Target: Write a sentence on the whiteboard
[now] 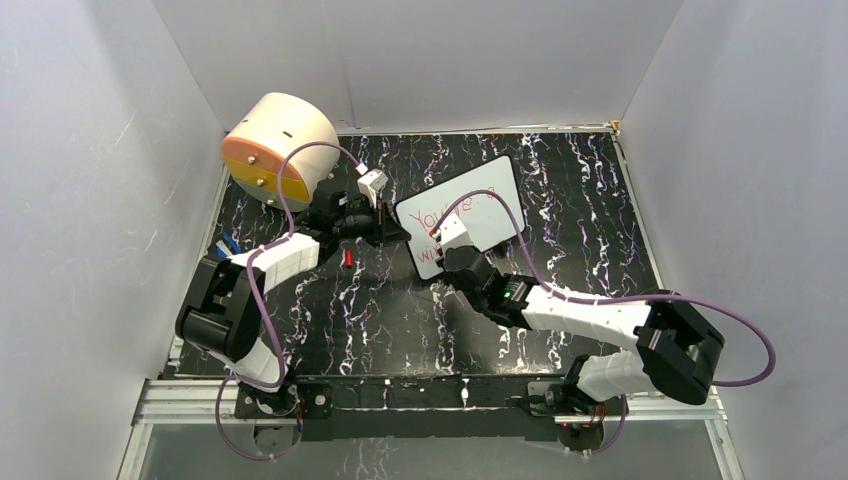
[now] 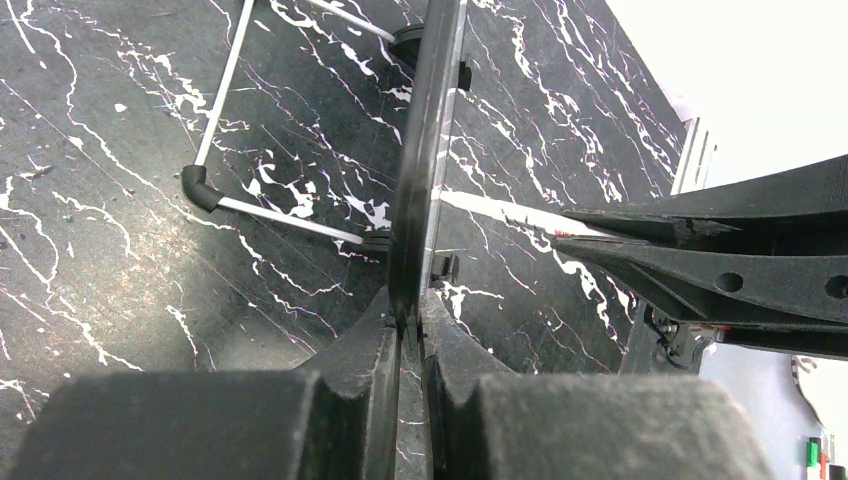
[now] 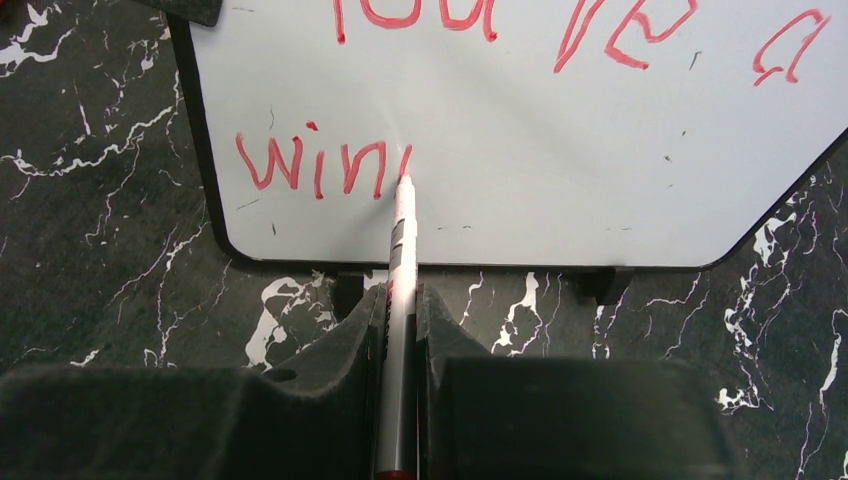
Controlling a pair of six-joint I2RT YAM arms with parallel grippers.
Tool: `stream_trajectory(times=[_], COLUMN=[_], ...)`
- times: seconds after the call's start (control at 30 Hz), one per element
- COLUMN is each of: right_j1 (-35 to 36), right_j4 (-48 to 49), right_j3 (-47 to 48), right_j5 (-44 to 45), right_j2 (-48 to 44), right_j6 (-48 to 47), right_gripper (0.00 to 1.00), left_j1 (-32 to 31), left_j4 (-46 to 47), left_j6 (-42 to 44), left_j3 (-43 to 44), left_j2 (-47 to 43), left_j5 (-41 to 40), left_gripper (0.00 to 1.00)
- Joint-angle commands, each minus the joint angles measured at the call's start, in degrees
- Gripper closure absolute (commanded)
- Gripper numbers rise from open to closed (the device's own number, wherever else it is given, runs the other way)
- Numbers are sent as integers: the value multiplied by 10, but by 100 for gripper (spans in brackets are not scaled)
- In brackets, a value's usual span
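The whiteboard stands tilted on the dark marbled table. It carries the sentence in red, two slanted lines. In the right wrist view the sentence reads "You're a" above "win". My right gripper is shut on a silver red-tipped marker. The marker's tip touches the whiteboard just after "win". My left gripper is shut on the whiteboard's left edge, seen edge-on. In the top view the left gripper and the right gripper sit at the board's near-left side.
A beige drum with an orange face lies at the back left. A small red cap lies on the table near the left arm. A wire stand props the board from behind. White walls enclose the table.
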Motion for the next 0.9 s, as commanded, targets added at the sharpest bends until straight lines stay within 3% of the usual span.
stream_trajectory(times=[0.0,0.47,0.87], right_j1=[-5,-18,-26], right_j4=[66,74,20], right_j3=[8,14,8], right_j5=[20,23,0], right_j2=[-10,-6,-7], right_j6=[-11,-19,7], right_gripper=[100,100,100], left_j1=[-5,-5,-5], left_j4=[-22,-22,-25], left_j6=[19,20,20], left_j3=[11,12,15], left_j2=[-18,-14,-15], left_j5=[-2,0,-2], left_gripper=[100,100,100])
